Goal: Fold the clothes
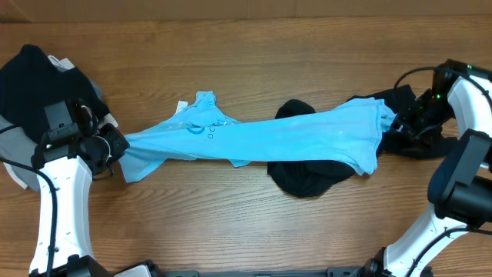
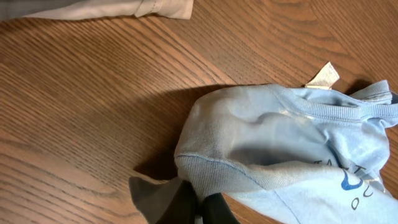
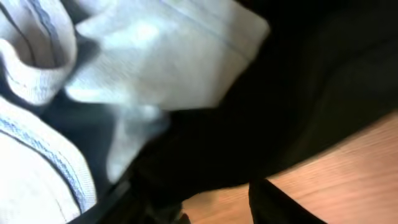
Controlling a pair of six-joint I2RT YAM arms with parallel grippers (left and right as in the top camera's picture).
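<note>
A light blue shirt (image 1: 292, 135) lies stretched across the table's middle, left to right. My left gripper (image 1: 119, 146) is shut on its left end; in the left wrist view the fingers (image 2: 202, 208) pinch the shirt near its shoulder. My right gripper (image 1: 396, 121) is at the shirt's right end, over a black garment (image 1: 415, 142). In the right wrist view its fingers (image 3: 214, 202) stand apart with bare wood between them, the blue shirt (image 3: 161, 56) and black cloth (image 3: 298, 93) just beyond.
Another black garment (image 1: 307, 181) lies under the shirt's middle. A pile of black and grey clothes (image 1: 34, 77) sits at the far left behind my left arm. A pale cloth edge (image 2: 124, 7) shows at the top of the left wrist view.
</note>
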